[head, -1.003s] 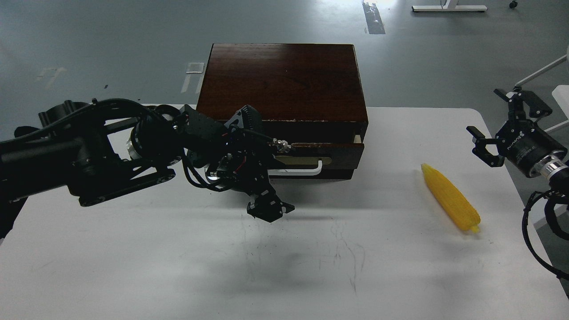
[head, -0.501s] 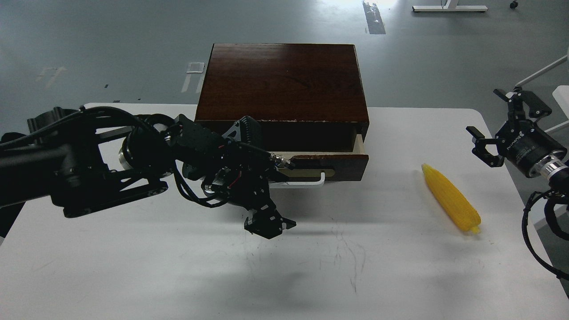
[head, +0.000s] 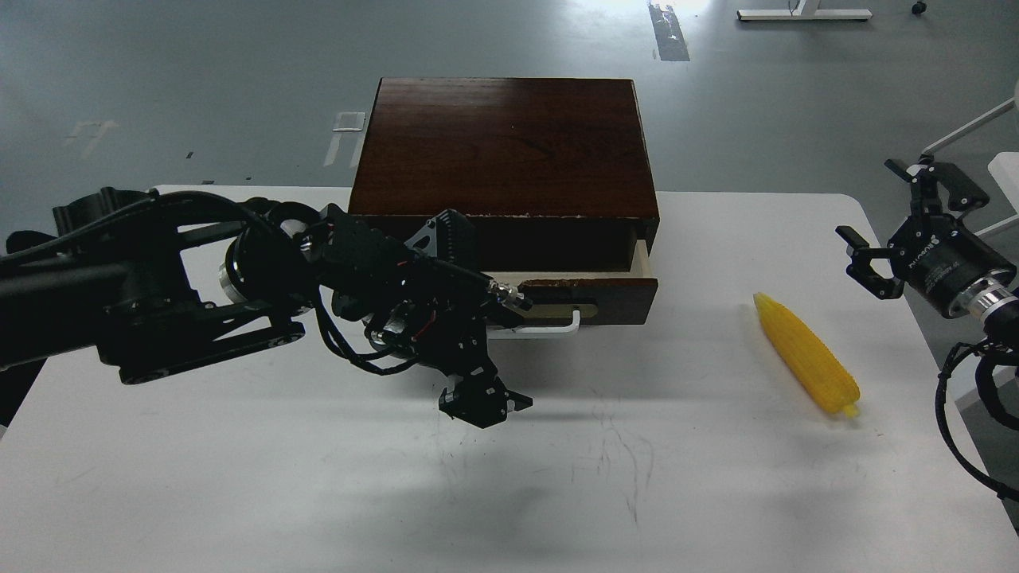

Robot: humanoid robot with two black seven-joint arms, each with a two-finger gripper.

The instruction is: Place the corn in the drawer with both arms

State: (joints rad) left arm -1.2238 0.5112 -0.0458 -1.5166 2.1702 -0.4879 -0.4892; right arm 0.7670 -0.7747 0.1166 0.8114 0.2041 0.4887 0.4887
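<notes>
On the left, my left arm (head: 159,294) reaches across the white surface (head: 239,477) to the front of the cabinet (head: 505,143). Its gripper (head: 482,398) hangs low, just near of the drawer's white handle (head: 549,326), spread open, but it is dark and seen end-on, so I cannot tell whether any part of it is hooked on the handle.

The drawer (head: 589,290) stands partly pulled out, with a dark gap between its front and the cabinet and a pale side wall showing at its right end. I judge the opening step to be done. The gap looks wide enough for a cob, so I would leave the drawer as it is and draw the left arm away before anything else.

To the right, the corn (head: 806,364) lies flat on the surface, well apart from the drawer and pointing away to the left.

At the far right, my right gripper (head: 896,219) hovers above the surface's right edge with its fingers spread wide and nothing between them. Its next job, I think, is to come down over the corn, close on its middle and carry it left to the gap.

There is pale lettering on the right wrist, too small to read. I see no other writing.
</notes>
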